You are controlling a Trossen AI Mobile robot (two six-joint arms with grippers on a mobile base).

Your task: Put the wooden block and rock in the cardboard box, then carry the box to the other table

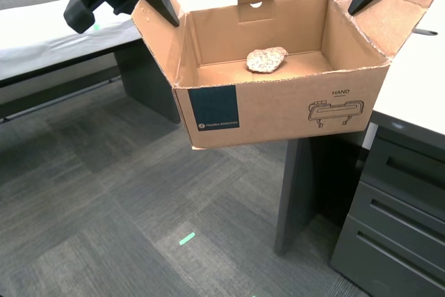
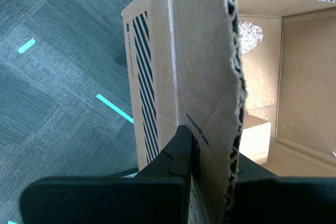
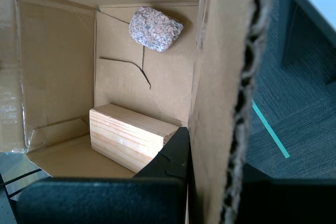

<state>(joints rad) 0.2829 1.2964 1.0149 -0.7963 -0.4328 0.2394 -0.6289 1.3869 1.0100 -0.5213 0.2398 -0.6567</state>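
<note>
The cardboard box (image 1: pixel 278 106) hangs in the air over the carpet, held by its two side flaps. Inside it lie the rock (image 1: pixel 266 59) (image 3: pixel 155 28) (image 2: pixel 249 35) and the wooden block (image 3: pixel 128 137) (image 2: pixel 255 137); the box's front wall hides the block in the exterior view. My first gripper (image 3: pixel 210 145) (image 1: pixel 361 1) is shut on the flap at the exterior view's right. My second gripper (image 2: pixel 212 145) (image 1: pixel 163 5) is shut on the flap at the exterior view's left. The other table (image 1: pixel 42 33), in white cloth, stands at the exterior view's upper left.
A white-topped table (image 1: pixel 417 81) with a dark leg (image 1: pixel 295 193) and a grey drawer cabinet (image 1: pixel 396 220) stands at the exterior view's right, just behind the box. A green tape mark (image 1: pixel 186 238) lies on the grey carpet below.
</note>
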